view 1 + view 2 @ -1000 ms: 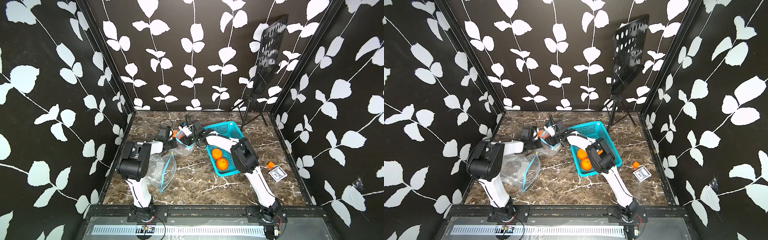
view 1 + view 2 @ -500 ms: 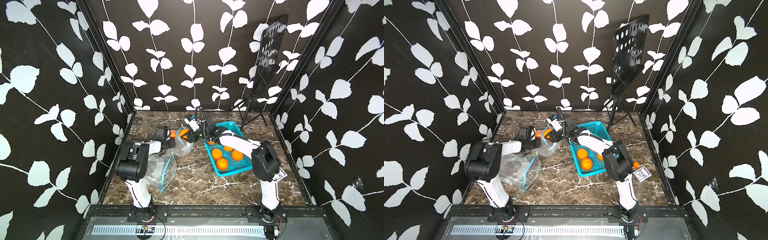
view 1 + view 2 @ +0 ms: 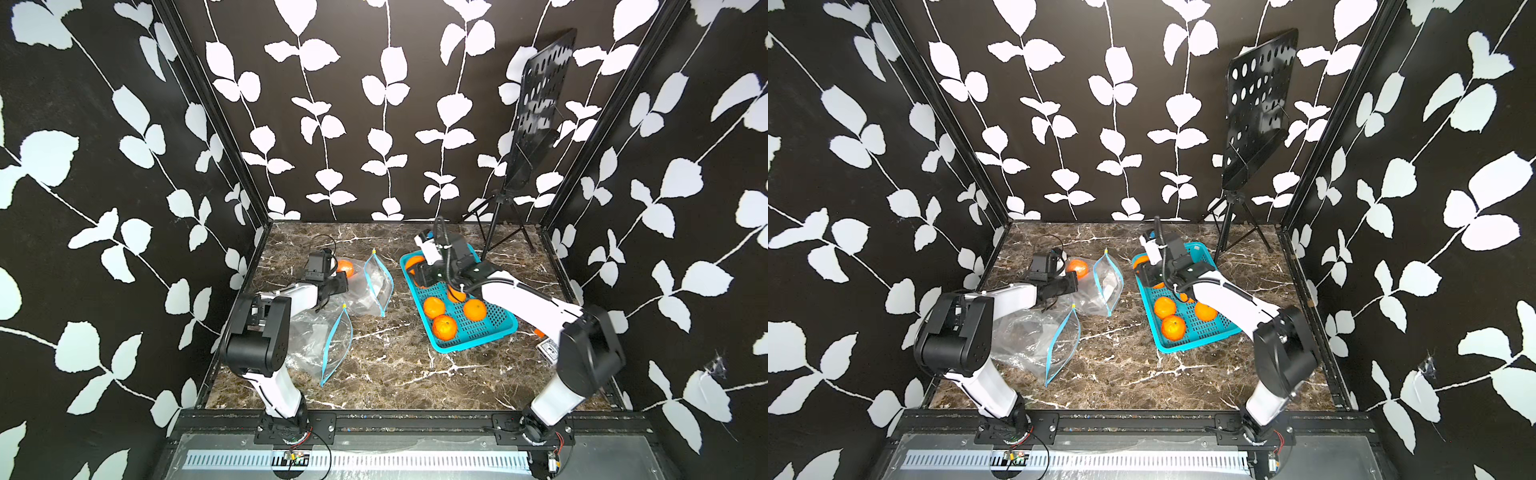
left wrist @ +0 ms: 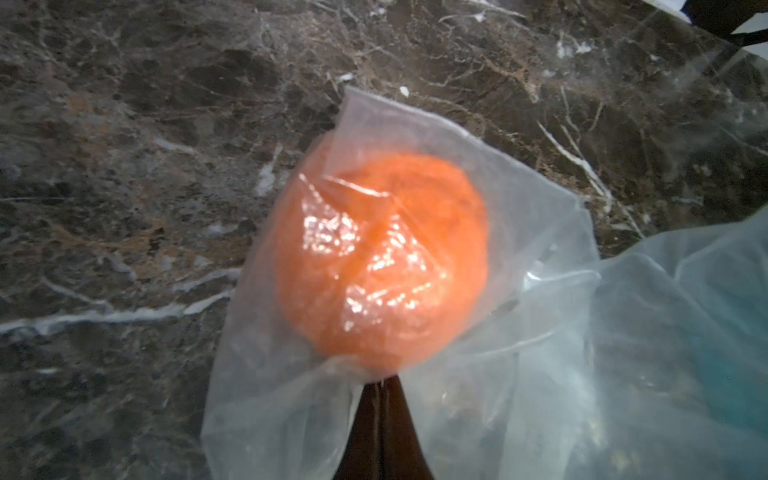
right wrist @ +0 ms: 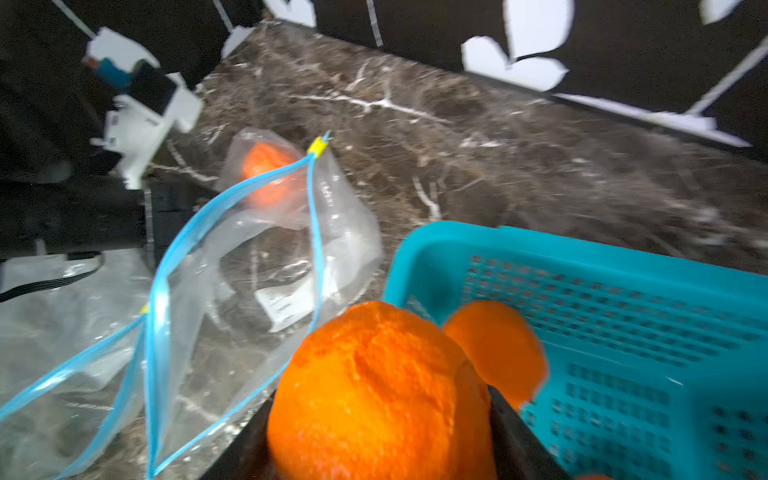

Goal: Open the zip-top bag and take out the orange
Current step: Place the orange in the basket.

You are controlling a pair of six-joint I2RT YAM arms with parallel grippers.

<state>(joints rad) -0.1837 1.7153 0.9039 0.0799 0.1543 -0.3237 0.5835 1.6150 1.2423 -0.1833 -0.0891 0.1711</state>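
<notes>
Orange point(image 5: 374, 386) clamped in right end effector point(image 5: 380, 449) over teal basket point(image 5: 623, 266), left end effector point(image 4: 381, 415) pinching zip-top bag point(image 4: 282, 395)

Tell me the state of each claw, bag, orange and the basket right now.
Far bag: zip open, bagged orange inside.
Near bag: zip open, no fruit visible.
Left claw: shut, pinching far bag.
Right claw: shut on held orange, over basket.
Basket: upright, loose oranges inside.
</notes>
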